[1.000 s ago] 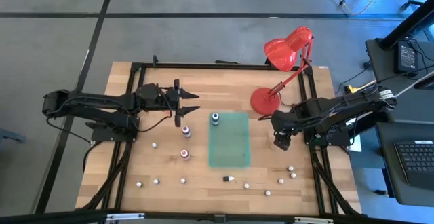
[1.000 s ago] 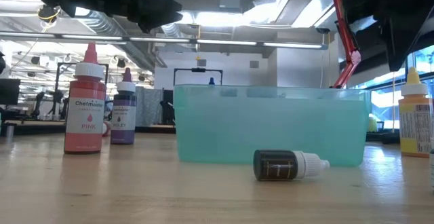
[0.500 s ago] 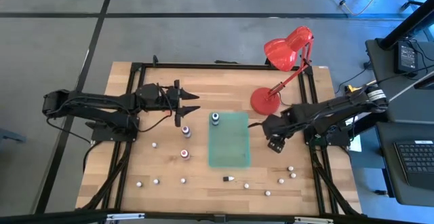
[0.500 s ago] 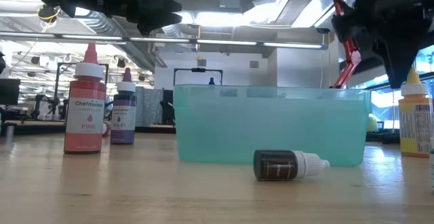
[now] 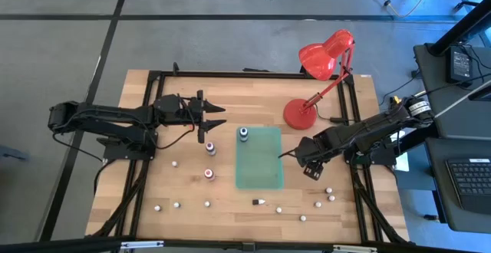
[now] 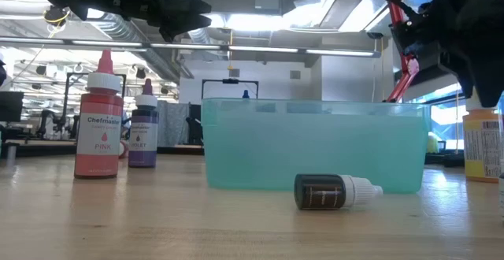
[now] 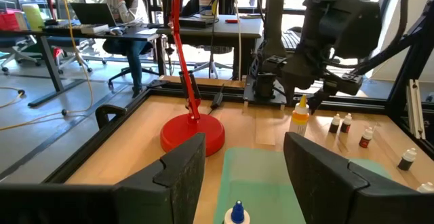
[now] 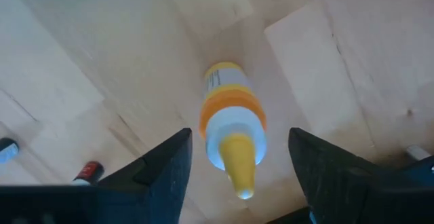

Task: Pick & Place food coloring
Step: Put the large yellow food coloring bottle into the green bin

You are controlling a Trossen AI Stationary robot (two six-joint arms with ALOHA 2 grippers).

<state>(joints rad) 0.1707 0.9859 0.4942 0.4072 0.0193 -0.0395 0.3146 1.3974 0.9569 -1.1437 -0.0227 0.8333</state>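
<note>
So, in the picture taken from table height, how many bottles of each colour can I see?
pink bottle, standing: 1
purple bottle, standing: 1
yellow bottle, standing: 1
dark bottle, lying on its side: 1
blue-tipped bottle, only the tip showing over the green bin: 1
Total: 5

— Left of the green bin [image 6: 315, 146]?
— Pink bottle [image 6: 99, 126], purple bottle [image 6: 143, 130], both upright.
— In front?
— Dark bottle [image 6: 335, 191] lying down. Right: yellow bottle [image 6: 483, 143] under a gripper [image 6: 472, 79].
</note>
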